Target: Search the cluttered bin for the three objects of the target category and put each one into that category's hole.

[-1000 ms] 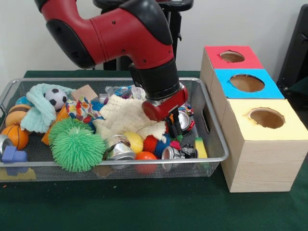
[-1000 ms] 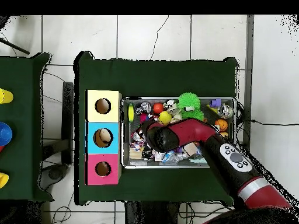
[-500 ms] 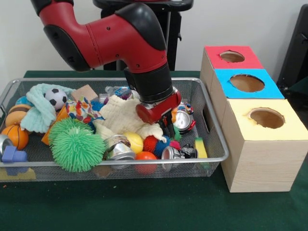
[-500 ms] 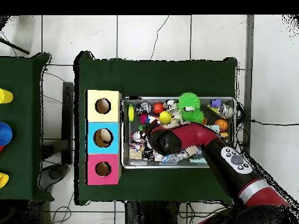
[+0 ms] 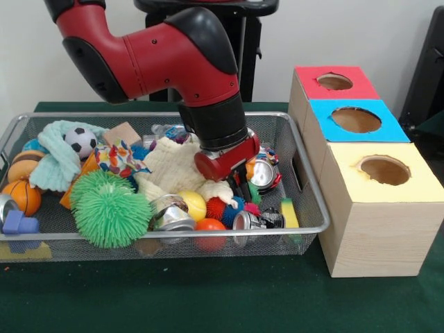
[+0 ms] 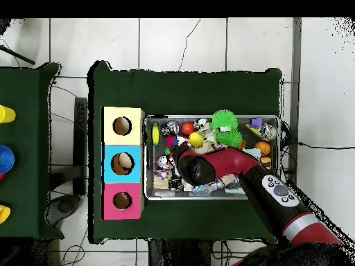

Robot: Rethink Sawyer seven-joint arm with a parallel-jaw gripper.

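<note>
My gripper (image 5: 244, 189) is low inside the wire bin (image 5: 309, 208), in its right part. It sits between the cream cloth (image 5: 173, 166) and a crushed can (image 5: 263, 172), just above the red and blue spiky balls (image 5: 225, 207). Two more crushed cans lie at the front: one (image 5: 171, 214) beside a yellow ball (image 5: 193, 203), another (image 5: 254, 220) by the front rim. The overhead view shows only the red wrist (image 6: 195, 168) over the bin's left half; the gripper is hidden under it. I see nothing held.
A wooden box stands right of the bin with a red hole (image 5: 334, 82), a blue hole (image 5: 356, 119) and a yellow hole (image 5: 384, 169). The bin's left part holds green spiky balls (image 5: 107, 205), a soccer ball (image 5: 81, 141), a basketball and a teal cloth (image 5: 55, 161).
The arm has shifted slightly to the picture's left in the front view and sunk lower, bringing the gripper down among the items by the cans.
</note>
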